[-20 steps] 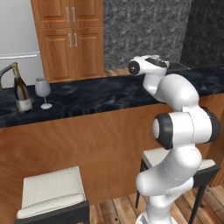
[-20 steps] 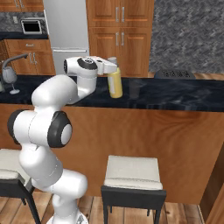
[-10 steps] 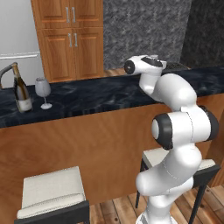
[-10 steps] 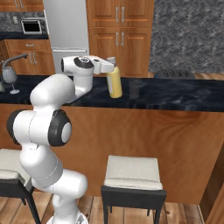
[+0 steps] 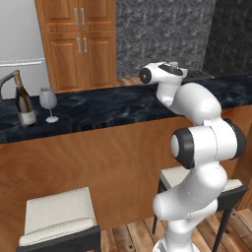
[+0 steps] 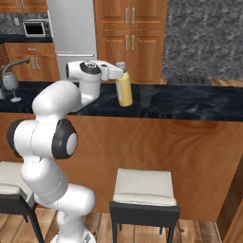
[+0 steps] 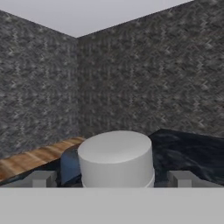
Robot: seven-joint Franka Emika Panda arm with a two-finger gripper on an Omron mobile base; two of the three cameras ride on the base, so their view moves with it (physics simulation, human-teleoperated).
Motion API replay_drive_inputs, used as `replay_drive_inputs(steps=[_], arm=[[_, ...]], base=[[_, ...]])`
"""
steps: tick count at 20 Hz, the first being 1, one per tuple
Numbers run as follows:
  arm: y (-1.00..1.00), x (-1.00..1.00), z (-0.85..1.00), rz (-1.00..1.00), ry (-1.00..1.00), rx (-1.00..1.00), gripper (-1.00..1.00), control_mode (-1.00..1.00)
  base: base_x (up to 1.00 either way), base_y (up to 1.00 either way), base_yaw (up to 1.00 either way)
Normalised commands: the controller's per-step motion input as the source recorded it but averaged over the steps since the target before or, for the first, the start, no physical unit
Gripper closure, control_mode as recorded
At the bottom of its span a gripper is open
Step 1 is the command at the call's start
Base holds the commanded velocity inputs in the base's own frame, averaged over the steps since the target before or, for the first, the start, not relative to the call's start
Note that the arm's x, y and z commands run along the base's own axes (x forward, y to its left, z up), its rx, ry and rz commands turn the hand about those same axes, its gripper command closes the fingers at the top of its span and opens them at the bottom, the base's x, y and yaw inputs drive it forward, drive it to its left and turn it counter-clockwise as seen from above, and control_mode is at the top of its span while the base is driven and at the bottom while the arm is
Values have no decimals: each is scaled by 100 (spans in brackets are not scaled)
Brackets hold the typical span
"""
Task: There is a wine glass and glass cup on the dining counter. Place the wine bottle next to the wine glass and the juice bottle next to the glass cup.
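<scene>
Across the middle of both base views runs the dining table [image 5: 113, 106], a long bar-height slab with a glossy black marbled top and a plain flat wooden front. Below it stand square stools [image 6: 142, 187] with pale cushioned seats on dark frames, on a plank floor. Behind it rise panelled wooden cabinets [image 6: 130, 38] with slim metal handles and a rough grey stone wall [image 5: 162, 34].

At the far left end of the table in the left base view, the wine bottle [image 5: 23, 101], tall dark glass with a gold-foil neck and pale label, stands upright just beside the wine glass [image 5: 48, 103], a clear stemmed bowl on a round foot.

In the right base view the juice bottle [image 6: 124, 88], a short cylinder of yellow liquid with a white cap, stands tilted on the table with the small translucent glass cup [image 6: 146, 96] near it on its right.

The gripper [image 6: 121, 71] sits level with the bottle's cap, jaws spread wide, holding nothing; in the hand view the smooth white cap lies between the two finger tips [image 7: 41, 178], clear of both.
</scene>
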Motion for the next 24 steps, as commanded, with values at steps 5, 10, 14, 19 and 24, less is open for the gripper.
replay_drive_inputs(steps=[5, 10, 14, 19, 24], arm=[[0, -5, 0, 0, 0, 0, -100, -100], [0, -4, 0, 0, 0, 0, -100, -100], [0, -5, 0, 0, 0, 0, -100, -100], [0, -4, 0, 0, 0, 0, -100, -100], [0, -5, 0, 4, 0, 0, -100, -100]], base=[[0, 0, 0], [0, 0, 0], [0, 0, 0], [0, 0, 0], [0, 0, 0]])
